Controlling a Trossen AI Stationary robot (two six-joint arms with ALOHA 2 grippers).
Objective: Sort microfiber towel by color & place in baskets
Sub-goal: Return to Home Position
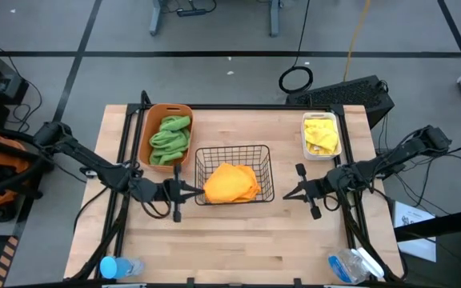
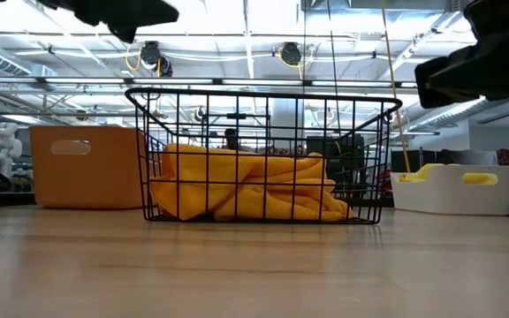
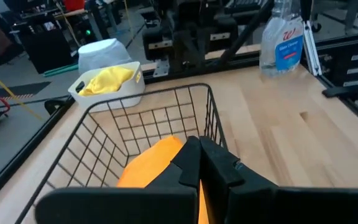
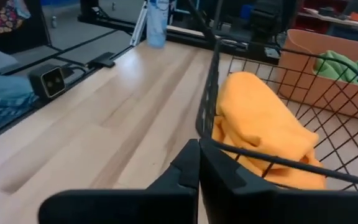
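Orange towels (image 1: pixel 230 182): in black wire basket (image 1: pixel 232 148), mid-table. Green towels (image 1: pixel 170 136): in orange tub (image 1: pixel 145 136). Yellow towel (image 1: pixel 321 134): in white bin (image 1: pixel 304 138). Left gripper (image 1: pixel 192 190), right gripper (image 1: pixel 290 193): flanking the wire basket, fingers pressed together, empty.

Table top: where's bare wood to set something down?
Widest: front of the table, between the black wire basket and the two bottles. Also bare: between orange tub and white bin. Crowded: the basket's flanks, where left gripper and right gripper hover, shut.
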